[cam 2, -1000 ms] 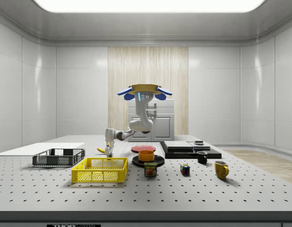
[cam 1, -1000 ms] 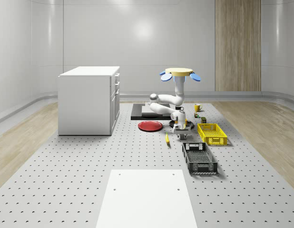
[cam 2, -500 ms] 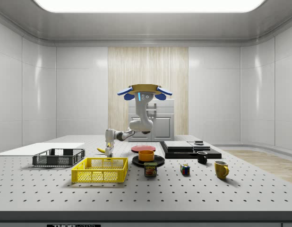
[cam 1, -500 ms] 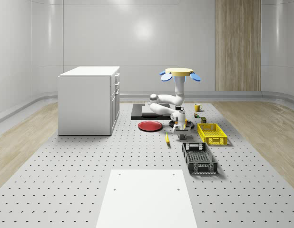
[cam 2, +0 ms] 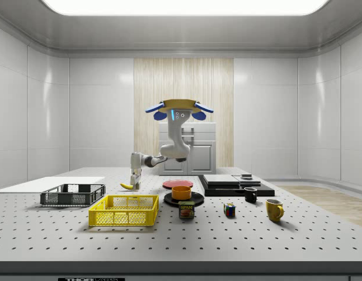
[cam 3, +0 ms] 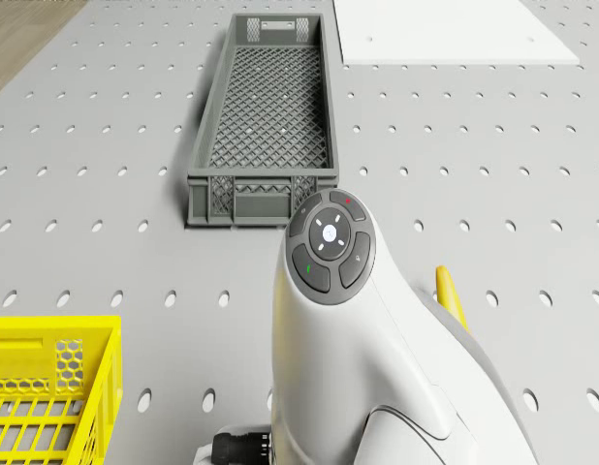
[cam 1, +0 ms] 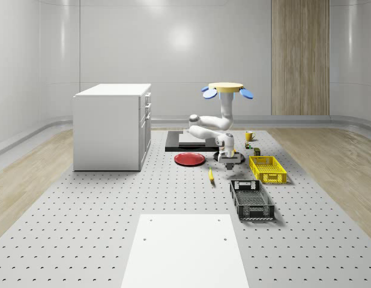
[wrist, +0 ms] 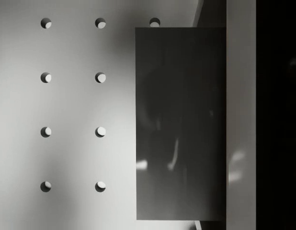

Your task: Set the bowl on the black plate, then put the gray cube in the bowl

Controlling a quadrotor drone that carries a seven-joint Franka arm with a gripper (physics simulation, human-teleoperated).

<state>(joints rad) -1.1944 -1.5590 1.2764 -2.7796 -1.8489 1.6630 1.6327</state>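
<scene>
- The orange bowl (cam 2: 181,192) already sits on the black plate (cam 2: 184,200), just below centre in the side view, so the first step looks done; the cube step is in hand.
- The drone (cam 2: 179,108) hovers high over the bench (cam 2: 239,237), roughly above the bowl and plate as the side view lines them up.
- The arm reaches towards the side view's left, with the gripper (cam 2: 134,181) pointing down, clear of the bench and beside the banana (cam 2: 129,186).
- In the wrist view the gray cube (wrist: 180,124) sits close against the camera with the bench holes beyond it, so I judge the gripper to be clamped on it and holding it off the surface.
- The next move calls for carrying the cube across towards the side view's centre, lining it up over the bowl's mouth, lowering it and letting go gently enough not to shove the bowl off the plate.
</scene>
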